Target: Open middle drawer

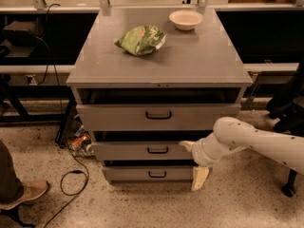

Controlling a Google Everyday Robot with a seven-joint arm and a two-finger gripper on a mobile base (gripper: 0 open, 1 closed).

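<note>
The middle drawer point(137, 151) is the mid-sized grey front of three, with a small black bar handle point(157, 150) at its centre. A dark gap shows above its front. My gripper point(194, 161) is at the right end of this drawer's front, to the right of the handle and apart from it. It is open, with one fingertip point(186, 145) against the drawer front and the other finger point(199, 177) hanging down by the lowest drawer. The white arm point(256, 139) comes in from the right.
The wider top drawer point(158, 116) is above and the narrowest drawer point(149, 174) below. A green bag point(140, 39) and a white bowl point(185, 19) lie on the cabinet top. A person's shoe point(23, 194) and a floor cable point(71, 184) are at the left. A black stand point(287, 189) is at the right.
</note>
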